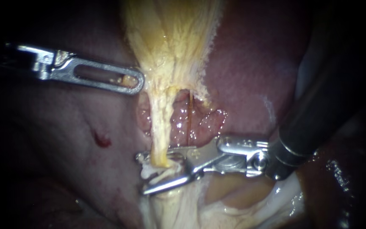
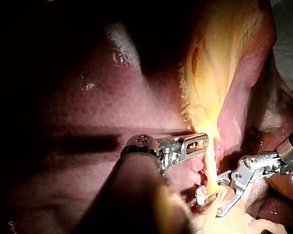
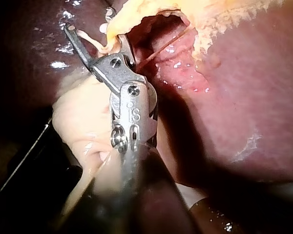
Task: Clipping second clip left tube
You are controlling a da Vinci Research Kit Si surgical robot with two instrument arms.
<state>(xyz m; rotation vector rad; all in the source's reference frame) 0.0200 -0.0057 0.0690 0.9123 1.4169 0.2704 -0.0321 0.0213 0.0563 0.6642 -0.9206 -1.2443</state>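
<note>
1. The left tube (image 1: 159, 127), a pale yellow strand, is seen just left of centre, running from the gallbladder (image 1: 170, 38) at 12 o'clock down toward 6 o'clock.
2. Its lower end is straddled by the right instrument (image 1: 142, 174), whose shaft enters from 3 o'clock. The jaws are spread, and the tube lies in the gap unpinched.
3. White material (image 1: 156, 171) is seen at the tube between those jaws; whether it is a clip cannot be told.
4. A thin red tube (image 1: 190, 118) is seen at 3 o'clock of the left tube, apart from it.
5. The gallbladder's edge is clamped by the left instrument (image 1: 135, 82), entering from 9 o'clock.
6. The liver (image 1: 250, 63) is seen around.
</note>
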